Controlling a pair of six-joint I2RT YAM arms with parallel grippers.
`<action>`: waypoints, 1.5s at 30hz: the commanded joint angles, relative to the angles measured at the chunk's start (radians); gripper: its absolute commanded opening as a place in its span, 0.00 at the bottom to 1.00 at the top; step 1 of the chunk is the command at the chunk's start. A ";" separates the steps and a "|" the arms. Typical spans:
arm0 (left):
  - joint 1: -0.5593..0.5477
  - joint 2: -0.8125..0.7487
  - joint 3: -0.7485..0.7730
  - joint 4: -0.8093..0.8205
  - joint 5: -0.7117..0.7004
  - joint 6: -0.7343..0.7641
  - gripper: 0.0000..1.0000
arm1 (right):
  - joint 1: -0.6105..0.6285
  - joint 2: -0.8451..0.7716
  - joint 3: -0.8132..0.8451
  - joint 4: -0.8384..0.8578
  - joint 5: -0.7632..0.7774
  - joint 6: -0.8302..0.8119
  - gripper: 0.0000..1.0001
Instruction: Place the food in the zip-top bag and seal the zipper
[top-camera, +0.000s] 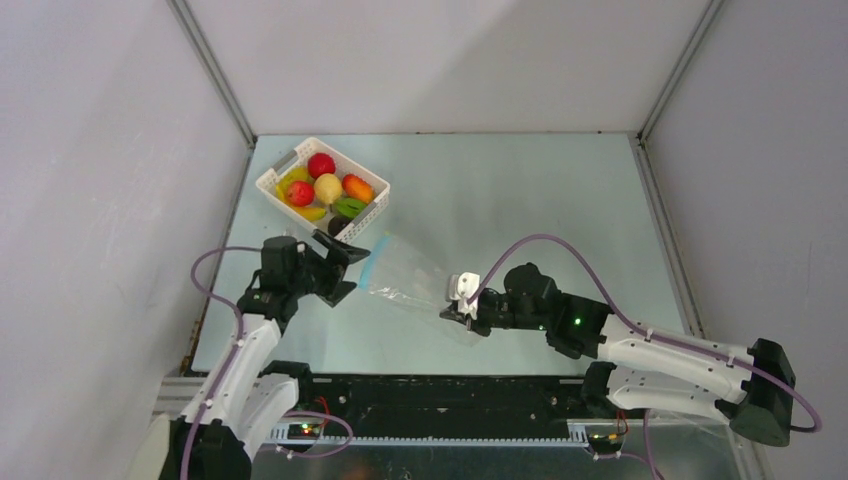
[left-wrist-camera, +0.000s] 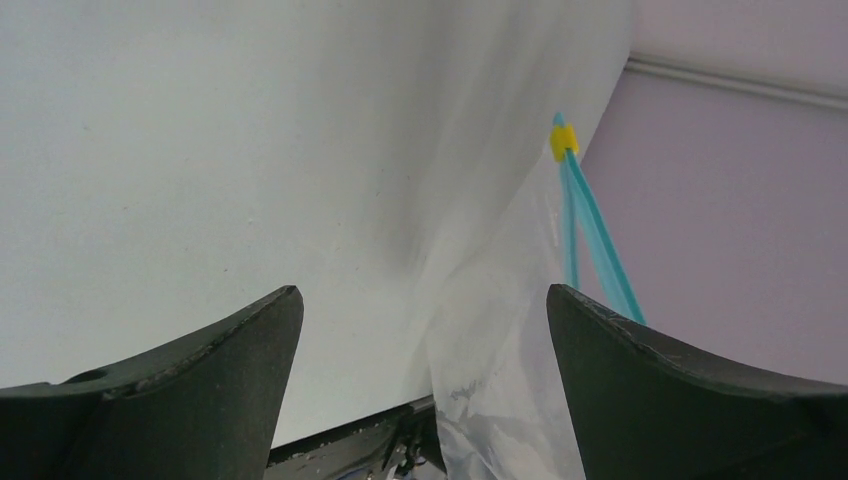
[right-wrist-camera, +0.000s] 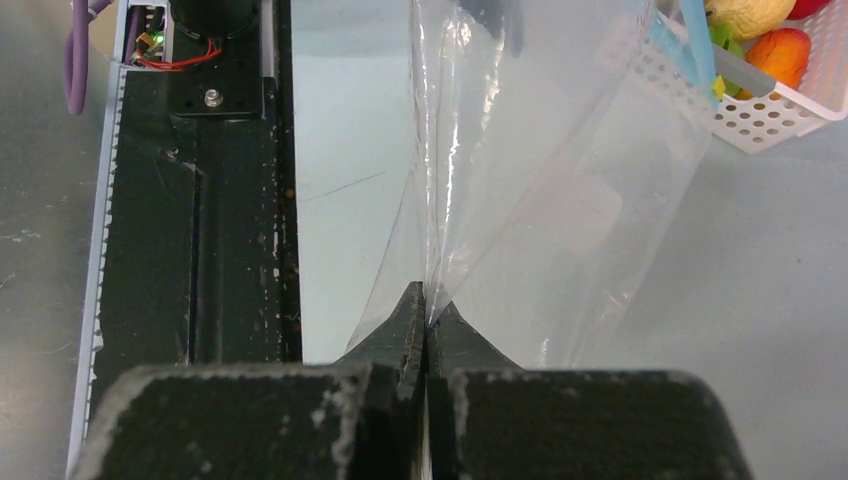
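A clear, crinkly plastic zip-top bag (top-camera: 410, 275) stretches between the two arms above the pale green table (top-camera: 520, 190), near its front half, with its mouth toward the left arm and its closed end toward the right arm. The right gripper (top-camera: 452, 308) has its two black fingers pressed tightly together on the film at that closed end; in the right wrist view the right gripper (right-wrist-camera: 428, 312) pinches a fold of the bag (right-wrist-camera: 540, 200), which fans out and away from the fingertips. The left gripper (top-camera: 348, 272) sits at the mouth with its fingers spread wide, both on the left arm's side of the thin light blue zipper (top-camera: 372, 264). Whether either finger touches the plastic cannot be told. In the left wrist view the left gripper (left-wrist-camera: 425, 385) stands wide apart, the bag (left-wrist-camera: 500, 390) shows beyond the gap between the fingers nearer the right one, and the zipper (left-wrist-camera: 592, 240) runs up to a small yellow tab (left-wrist-camera: 564, 141). The glossy toy fruits and vegetables (top-camera: 328, 188), red, yellow, orange, green and a dark one, lie in a white slotted plastic basket (top-camera: 376, 204) just behind the bag's mouth at the far left of the table.
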 joint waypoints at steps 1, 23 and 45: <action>-0.003 -0.059 -0.008 -0.046 -0.094 -0.107 0.98 | 0.009 -0.012 0.004 0.043 0.014 -0.011 0.00; -0.033 -0.084 0.040 -0.026 -0.077 -0.135 0.98 | 0.071 -0.016 -0.005 0.049 0.045 -0.005 0.00; -0.146 -0.019 0.172 0.032 -0.106 0.006 0.00 | 0.100 0.005 -0.005 0.051 0.204 0.050 0.27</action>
